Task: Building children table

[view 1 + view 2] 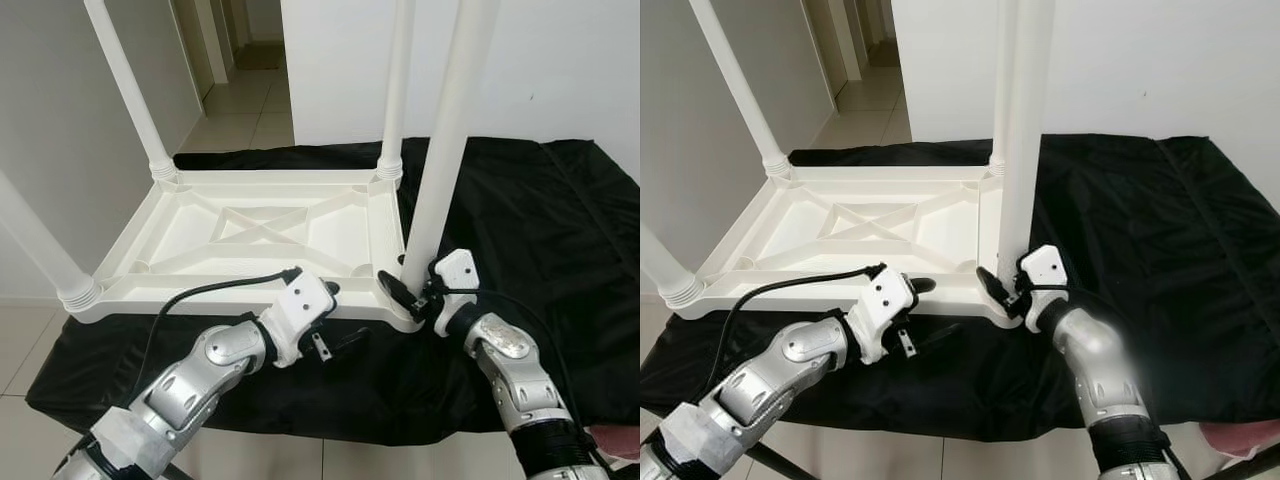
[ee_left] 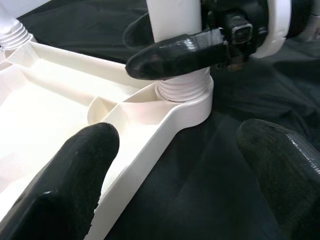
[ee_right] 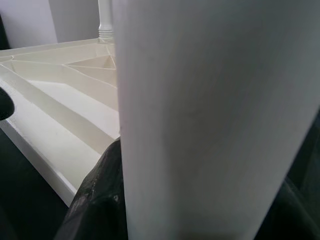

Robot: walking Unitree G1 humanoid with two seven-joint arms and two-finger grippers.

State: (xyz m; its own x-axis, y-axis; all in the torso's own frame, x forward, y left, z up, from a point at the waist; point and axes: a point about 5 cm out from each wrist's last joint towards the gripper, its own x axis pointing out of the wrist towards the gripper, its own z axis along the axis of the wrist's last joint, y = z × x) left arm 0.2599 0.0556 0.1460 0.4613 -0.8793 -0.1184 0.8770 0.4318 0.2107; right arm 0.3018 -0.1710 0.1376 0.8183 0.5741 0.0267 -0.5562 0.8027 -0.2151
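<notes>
Black cloth (image 1: 560,230) covers the work surface, with white walls and a tiled hallway behind it. On the cloth lies the white plastic tabletop (image 1: 250,235), upside down, its ribbed underside with a cross brace facing up.

Four white legs stand in its corner sockets: far left (image 1: 130,85), far right (image 1: 397,90), near left (image 1: 35,250), and the near-right leg (image 1: 445,150), which is the one in hand. The right gripper (image 1: 418,287) is closed around the base of this leg, just above its threaded collar; the left wrist view shows one black finger (image 2: 175,55) lying across the leg right over the socket. The left gripper (image 1: 325,325) sits at the near rim of the tabletop, just beside that corner, its two fingers spread wide and holding nothing, one finger (image 2: 75,175) over the rim and the other over the cloth.

The step appears to be seating the fourth and last leg. The collar looks nearly down in its socket, though whether it is fully tight cannot be told. Next, the right gripper would likely need to twist or press the leg home while the left steadies the rim so the top does not slide on the cloth.

Counted: one tabletop, four legs, two grippers.
</notes>
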